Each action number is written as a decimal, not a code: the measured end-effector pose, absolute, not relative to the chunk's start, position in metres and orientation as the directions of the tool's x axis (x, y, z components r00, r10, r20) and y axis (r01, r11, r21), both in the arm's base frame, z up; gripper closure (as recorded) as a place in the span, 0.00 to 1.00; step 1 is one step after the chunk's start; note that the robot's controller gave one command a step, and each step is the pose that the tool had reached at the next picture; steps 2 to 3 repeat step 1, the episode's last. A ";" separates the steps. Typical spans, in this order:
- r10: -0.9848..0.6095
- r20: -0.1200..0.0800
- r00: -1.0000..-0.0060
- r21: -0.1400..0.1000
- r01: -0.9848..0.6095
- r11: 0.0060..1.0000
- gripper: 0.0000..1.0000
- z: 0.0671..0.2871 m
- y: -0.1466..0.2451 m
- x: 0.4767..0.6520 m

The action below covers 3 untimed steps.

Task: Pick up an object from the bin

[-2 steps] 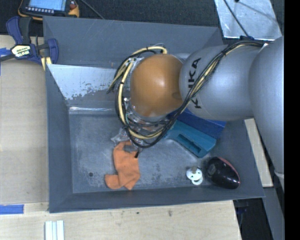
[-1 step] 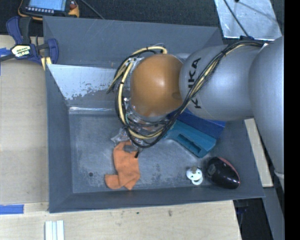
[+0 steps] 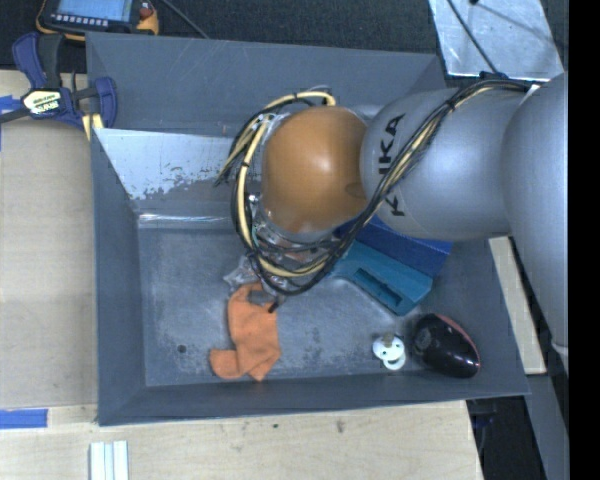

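Near the bin's [image 3: 115,298] front wall, left of centre, lies a crumpled orange cloth [image 3: 248,340]. It looks soft, light and limp, and is best pinched at a raised fold. Toward the bin's middle, the claw [image 3: 254,280] hangs over its top end; I cannot tell whether it is open or closed.

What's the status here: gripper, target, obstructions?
Gripper low over top end of crumpled orange cloth, bin floor centre-left. Grasp not confirmed. Blue plastic block close beside it; black rounded object, small white piece stand clear.
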State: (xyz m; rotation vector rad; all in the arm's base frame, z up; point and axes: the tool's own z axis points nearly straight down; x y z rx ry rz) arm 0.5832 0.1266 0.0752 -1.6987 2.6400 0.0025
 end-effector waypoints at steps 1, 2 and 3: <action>-0.910 -0.002 -0.415 0.000 -0.910 0.415 1.00 0.087 0.127 0.583; -0.910 -0.002 -0.415 0.000 -0.910 0.415 1.00 0.087 0.127 0.583; -0.910 -0.002 -0.415 0.000 -0.910 0.415 1.00 0.087 0.127 0.583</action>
